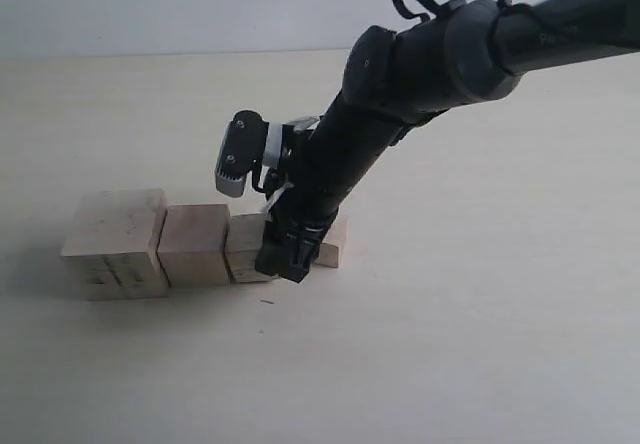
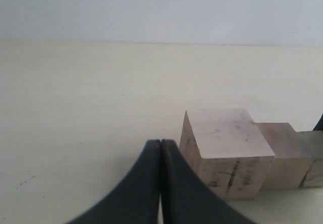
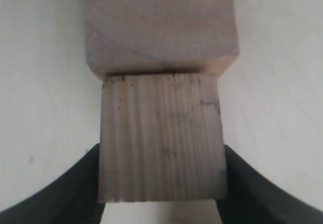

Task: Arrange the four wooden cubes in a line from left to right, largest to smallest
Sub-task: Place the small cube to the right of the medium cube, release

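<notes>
Four wooden cubes stand in one row. The largest cube (image 1: 115,239) (image 2: 227,143) is at the left end, then the second cube (image 1: 195,242) (image 2: 282,148) and the third cube (image 1: 245,246) (image 3: 159,27). The smallest cube (image 1: 333,242) (image 3: 161,143) sits at the right end, apart from the third, and is partly hidden by the arm. My right gripper (image 1: 293,247) (image 3: 161,183) is shut on the third cube, one finger on each side. My left gripper (image 2: 160,143) is shut on nothing, high above the table; the exterior view does not show it.
The pale tabletop (image 1: 480,324) spreads wide to the right of and in front of the row. The right arm (image 1: 420,74) slants down from the upper right over the row's right end. A white wall (image 2: 161,7) backs the table.
</notes>
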Controlling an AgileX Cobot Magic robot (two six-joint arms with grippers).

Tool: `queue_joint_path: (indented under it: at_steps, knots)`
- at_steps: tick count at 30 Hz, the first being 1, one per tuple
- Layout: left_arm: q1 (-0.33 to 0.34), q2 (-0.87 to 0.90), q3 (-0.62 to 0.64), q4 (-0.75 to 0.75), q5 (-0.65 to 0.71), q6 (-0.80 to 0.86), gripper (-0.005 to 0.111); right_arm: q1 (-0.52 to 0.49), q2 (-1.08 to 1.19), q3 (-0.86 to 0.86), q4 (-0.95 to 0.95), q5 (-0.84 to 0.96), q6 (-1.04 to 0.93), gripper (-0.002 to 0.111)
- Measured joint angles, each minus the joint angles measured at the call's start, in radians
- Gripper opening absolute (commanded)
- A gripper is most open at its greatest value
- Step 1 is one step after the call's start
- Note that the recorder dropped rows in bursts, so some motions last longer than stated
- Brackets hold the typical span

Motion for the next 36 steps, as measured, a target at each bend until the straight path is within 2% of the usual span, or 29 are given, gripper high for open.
queue_joint_path:
  at_steps: [9,36]
  knots:
    - [0.000,0.000,0.000,-0.002,0.000,0.000,0.000,0.003,0.032,0.000,0.085,-0.048,-0.171,0.000]
    - [0.000,0.000,0.000,-0.002,0.000,0.000,0.000,0.004,0.037,0.000,0.128,-0.071,-0.187,0.000]
